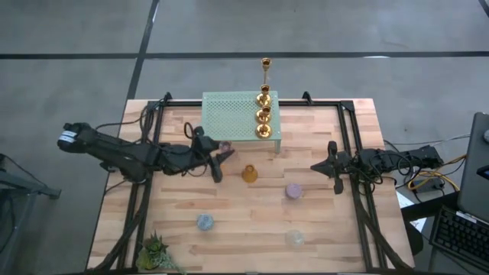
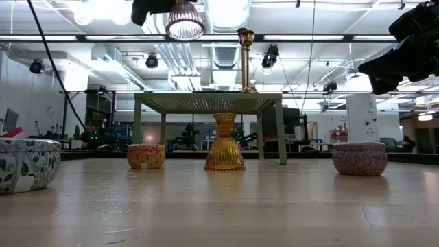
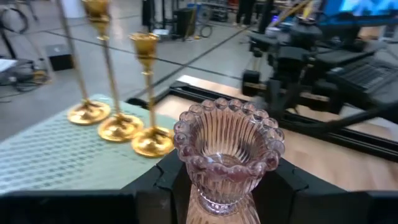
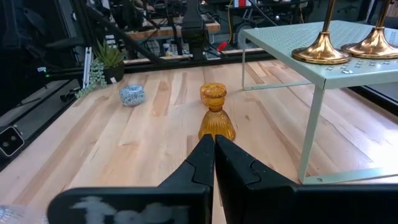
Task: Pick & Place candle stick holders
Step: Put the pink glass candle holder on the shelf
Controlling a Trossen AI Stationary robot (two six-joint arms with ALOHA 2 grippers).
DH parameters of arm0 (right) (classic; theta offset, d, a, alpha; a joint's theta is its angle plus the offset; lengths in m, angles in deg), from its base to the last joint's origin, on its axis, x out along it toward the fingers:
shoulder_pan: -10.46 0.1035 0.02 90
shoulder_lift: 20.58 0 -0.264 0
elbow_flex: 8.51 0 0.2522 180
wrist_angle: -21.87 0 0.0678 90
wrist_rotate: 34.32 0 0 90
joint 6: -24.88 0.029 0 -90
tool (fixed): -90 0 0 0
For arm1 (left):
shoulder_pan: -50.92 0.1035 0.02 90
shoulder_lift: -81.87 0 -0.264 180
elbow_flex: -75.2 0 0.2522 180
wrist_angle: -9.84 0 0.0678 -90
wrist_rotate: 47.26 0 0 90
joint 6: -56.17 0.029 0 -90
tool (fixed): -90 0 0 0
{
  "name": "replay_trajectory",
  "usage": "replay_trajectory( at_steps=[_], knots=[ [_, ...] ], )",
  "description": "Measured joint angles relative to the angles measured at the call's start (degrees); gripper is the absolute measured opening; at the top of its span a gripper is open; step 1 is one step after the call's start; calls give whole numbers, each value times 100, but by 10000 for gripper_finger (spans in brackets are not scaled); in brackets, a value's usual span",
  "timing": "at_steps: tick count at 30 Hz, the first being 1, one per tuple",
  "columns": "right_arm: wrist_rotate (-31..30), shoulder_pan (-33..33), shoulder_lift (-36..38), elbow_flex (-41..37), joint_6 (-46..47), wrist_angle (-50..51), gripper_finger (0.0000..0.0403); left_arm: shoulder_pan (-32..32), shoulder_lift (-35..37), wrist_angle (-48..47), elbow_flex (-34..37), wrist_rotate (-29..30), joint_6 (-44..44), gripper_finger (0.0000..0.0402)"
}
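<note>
Support: light wooden table [image 1: 321, 221], plank top, dark frame rails along left and right sides.

Directly on table:
- mint-green perforated stand [image 1: 229, 116], at far edge, centre; legs on wood.
- amber glass holder [image 1: 250, 173], upright, centre, just in front of stand.
- purple squat holder [image 1: 293, 190], right of amber one.
- blue squat holder [image 1: 205, 221], near-left.
- clear glass holder [image 1: 294, 237], near-right.
- spiky green plant [image 1: 155, 252], near-left corner.
</note>
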Motion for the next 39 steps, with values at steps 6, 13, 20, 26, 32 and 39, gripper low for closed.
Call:
replay_trajectory(
  at_steps=[6,13,20,26,32,39],
  knots=[
    [0,1,-2,0,0,-1,8,362,66,-85,0,0,156,138],
    [0,2,0,0,0,0,8,880,71,-76,0,-3,240,138],
    [0,0,0,0,0,0,8,1539,71,-56,0,-10,261,138],
    [2,2,-2,0,0,2,8,2159,-51,297,0,-260,517,138],
    [2,2,0,0,0,1,8,2721,-463,474,-169,-786,460,138],
    [2,2,0,0,0,1,8,3390,-1090,468,-620,-1249,620,138]
  ],
)
